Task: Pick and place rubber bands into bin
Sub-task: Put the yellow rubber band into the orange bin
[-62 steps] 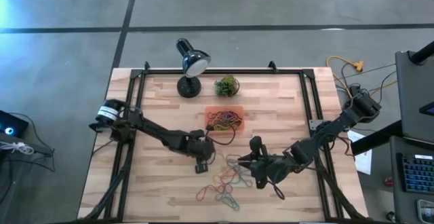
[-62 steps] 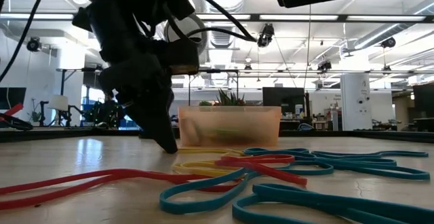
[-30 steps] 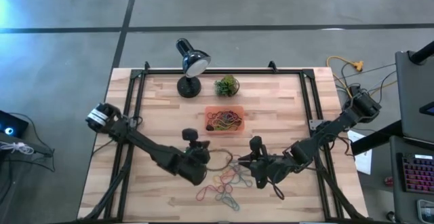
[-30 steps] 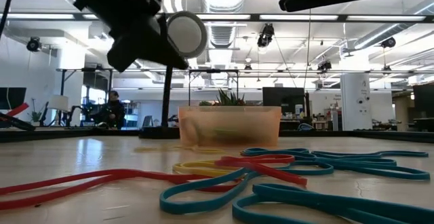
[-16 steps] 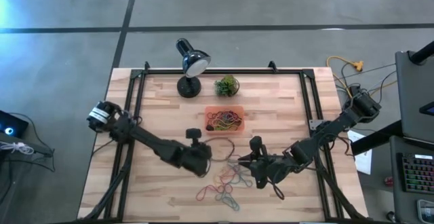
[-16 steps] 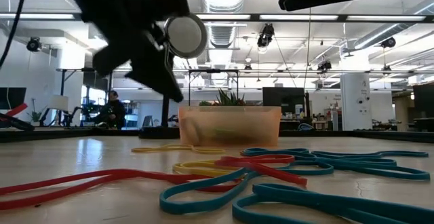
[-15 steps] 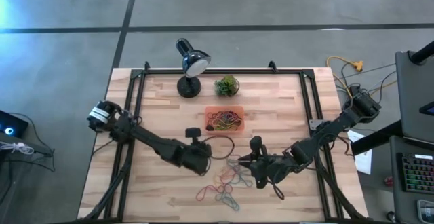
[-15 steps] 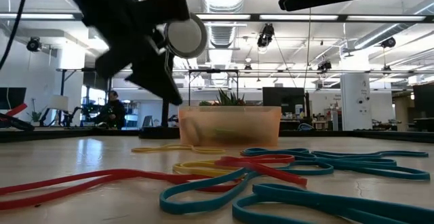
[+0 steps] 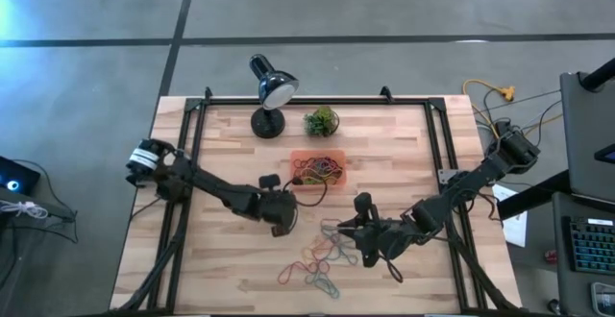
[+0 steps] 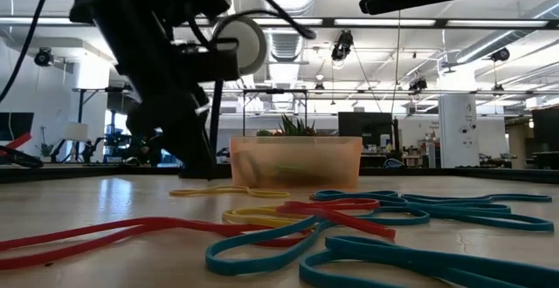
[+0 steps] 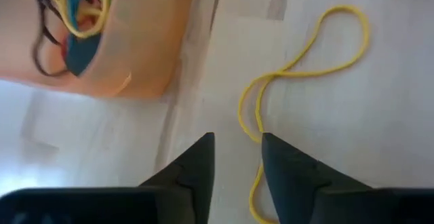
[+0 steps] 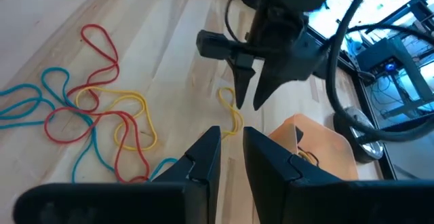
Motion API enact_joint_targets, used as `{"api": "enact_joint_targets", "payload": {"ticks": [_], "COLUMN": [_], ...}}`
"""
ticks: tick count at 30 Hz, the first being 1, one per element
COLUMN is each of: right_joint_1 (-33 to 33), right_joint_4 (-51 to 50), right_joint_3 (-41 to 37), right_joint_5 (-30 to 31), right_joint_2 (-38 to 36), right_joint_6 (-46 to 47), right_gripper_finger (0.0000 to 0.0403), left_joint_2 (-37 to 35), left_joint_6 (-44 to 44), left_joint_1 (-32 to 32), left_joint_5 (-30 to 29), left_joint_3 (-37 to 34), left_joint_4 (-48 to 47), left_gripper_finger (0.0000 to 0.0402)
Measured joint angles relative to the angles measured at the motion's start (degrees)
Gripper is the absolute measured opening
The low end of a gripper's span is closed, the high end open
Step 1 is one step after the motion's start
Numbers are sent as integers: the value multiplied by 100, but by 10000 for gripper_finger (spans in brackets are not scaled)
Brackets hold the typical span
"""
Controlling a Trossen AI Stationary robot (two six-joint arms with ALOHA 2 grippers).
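Two arms, two grippers: left gripper (image 9: 284,223), right gripper (image 9: 338,229). One bin (image 9: 298,184). One desk lamp (image 9: 272,89). One plant ball (image 9: 321,120). Loose rubber bands (image 9: 322,255) on table (image 9: 404,154): roughly eight, tangled, exact count unclear. More bands piled in bin, uncountable.

Rubber bands (image 10: 349,227) before orange bin (image 10: 295,162)
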Motion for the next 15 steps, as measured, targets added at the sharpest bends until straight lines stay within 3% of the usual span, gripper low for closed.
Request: {"api": "enact_joint_targets", "payload": {"ticks": [7,12,15], "right_joint_1": [0,0,0], "right_joint_4": [-13,-23,-30], "right_joint_3": [0,0,0], "right_joint_5": [0,0,-2], "right_joint_2": [0,0,0], "right_joint_6": [23,33,38], "right_gripper_finger": [57,57,56], "left_joint_2": [-2,-2,-2], "left_joint_6": [86,411,511], "left_joint_1": [493,839,969], "left_joint_5": [537,1589,1839], "left_joint_3": [-85,-83,-77], "left_joint_4": [125,456,615], "left_gripper_finger": [133,134,134]}}
